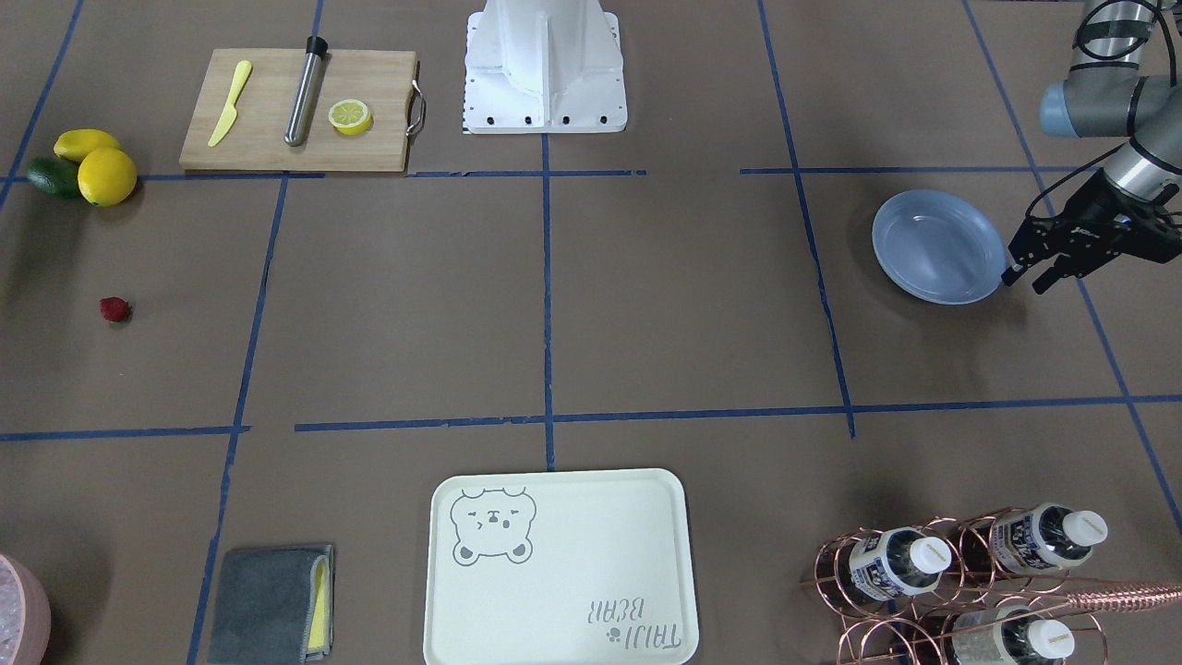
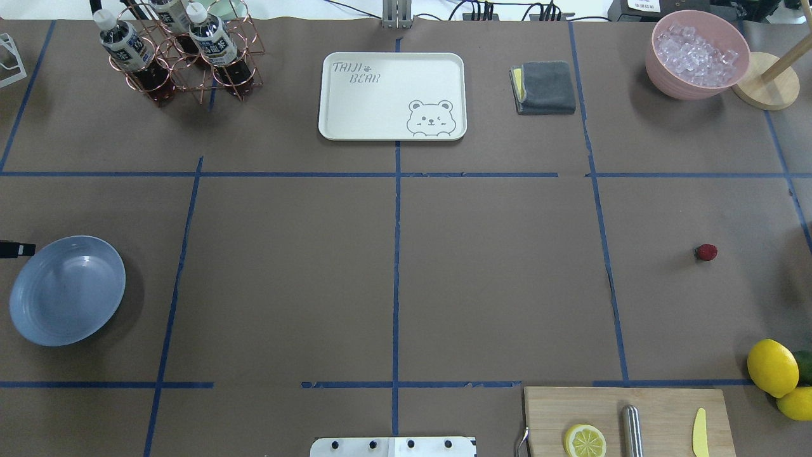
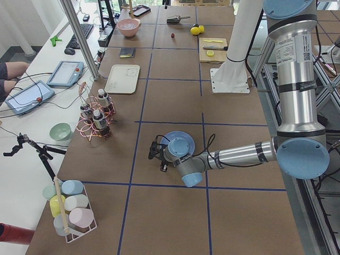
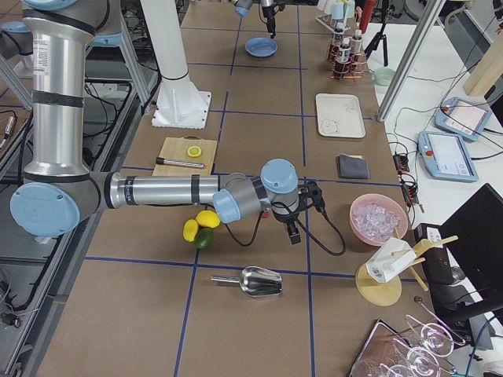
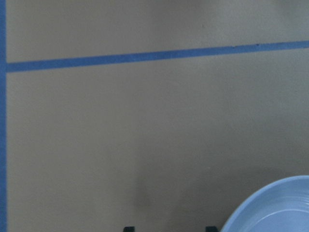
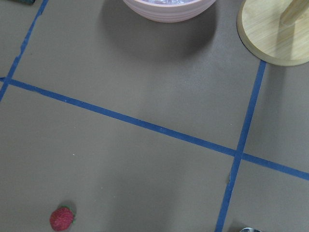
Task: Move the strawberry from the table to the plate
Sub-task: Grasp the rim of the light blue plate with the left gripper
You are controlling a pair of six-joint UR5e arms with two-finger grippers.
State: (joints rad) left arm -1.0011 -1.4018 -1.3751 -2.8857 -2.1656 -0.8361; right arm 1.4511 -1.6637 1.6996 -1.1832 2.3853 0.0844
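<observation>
The strawberry (image 1: 114, 309) (image 2: 705, 252), small and dark red, lies alone on the brown table (image 1: 646, 305) on the robot's right side; the right wrist view shows it low at the left (image 6: 62, 219). Far across the table rests the light blue plate (image 1: 937, 247) (image 2: 66, 290) (image 5: 275, 208), with nothing on it. My left gripper (image 1: 1028, 279) hovers just off the plate's outer rim, open and holding nothing. My right gripper (image 4: 302, 212) shows only in the exterior right and left views, close to where the strawberry lies, so I cannot tell whether it is open or shut.
Two lemons (image 1: 106, 175) and a green fruit sit near the strawberry. A cutting board (image 1: 300, 111) carries a lemon half, a yellow knife and a metal cylinder. A cream bear tray (image 1: 559, 568), grey cloth (image 1: 270, 605), bottle rack (image 1: 960, 582) and pink ice bowl (image 2: 696, 54) line the far edge.
</observation>
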